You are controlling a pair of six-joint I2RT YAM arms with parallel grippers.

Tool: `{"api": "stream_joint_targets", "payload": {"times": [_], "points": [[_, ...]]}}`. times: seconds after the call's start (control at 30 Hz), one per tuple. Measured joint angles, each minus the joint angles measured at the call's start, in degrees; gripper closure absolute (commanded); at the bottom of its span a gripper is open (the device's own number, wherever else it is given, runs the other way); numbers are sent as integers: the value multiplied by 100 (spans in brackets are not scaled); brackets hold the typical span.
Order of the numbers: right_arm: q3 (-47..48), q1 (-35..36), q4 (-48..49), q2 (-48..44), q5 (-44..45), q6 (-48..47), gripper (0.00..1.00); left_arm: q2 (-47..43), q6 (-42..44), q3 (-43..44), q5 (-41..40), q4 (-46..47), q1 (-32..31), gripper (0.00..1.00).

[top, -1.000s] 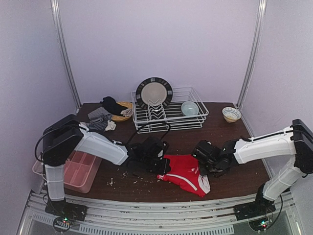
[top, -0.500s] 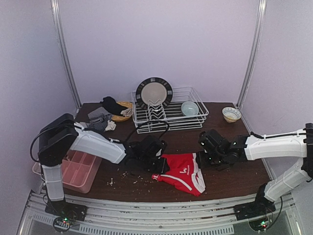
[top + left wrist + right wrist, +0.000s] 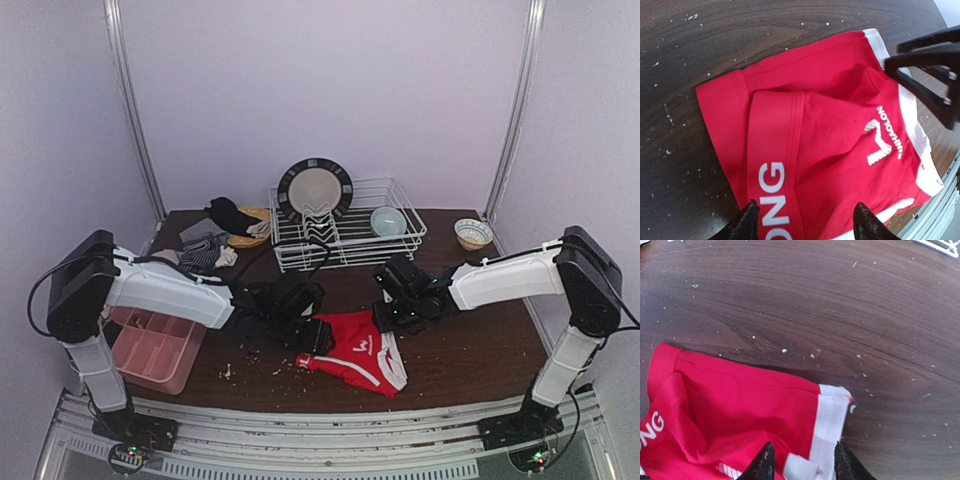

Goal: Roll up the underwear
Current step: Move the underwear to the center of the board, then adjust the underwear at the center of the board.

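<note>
One creased red underwear [image 3: 830, 140] | left fingers [image 3: 747, 222] apart astride it | right fingers [image 3: 762, 462] apart astride white leg hem

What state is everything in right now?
red underwear, lying on the table, partly folded, not rolled
striped underwear, bunched at back left
left tool, open, straddling the red underwear
right tool, open around its white corner
plate, upright in the wire rack
white bowl, upright at back right
</note>
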Motion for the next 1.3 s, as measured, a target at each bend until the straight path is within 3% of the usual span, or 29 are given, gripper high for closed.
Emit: {"api": "stream_joint_targets", "payload": {"times": [0.13, 0.23, 0.4, 0.6, 0.77, 0.9, 1.07, 1.17, 1.3], "points": [[267, -4, -7, 437, -37, -2, 76, -234, -4, -103, -103, -85, -83, 37], [260, -4, 7, 579, 48, 31, 78, -496, -28, -302, -175, -120, -131, 38], [-920, 0, 350, -297, 162, 452, 78, -857, -68, -748, -210, -11, -146, 40], [-2100, 765, 345, -1491, 350, 1504, 63, -846, -87, -726, -44, 13, -208, 42], [-2229, 1875, -114, -1976, 645, 2430, 49, -802, -203, -466, 74, 2, -505, 46], [-2184, 2129, -595, -2636, 953, 2704, 44, -726, -306, -417, 122, -13, -726, 53], [-2111, 1993, -802, -3526, 1353, 2588, 55, -111, -302, -63, -2, -227, -710, 76], [-2114, 1556, -793, -3383, 1316, 2374, 65, 254, -236, 214, -11, -330, -595, 85], [-2131, 1150, -765, -2883, 1132, 2221, 70, 616, -129, 553, 181, -358, -254, 90]]}}
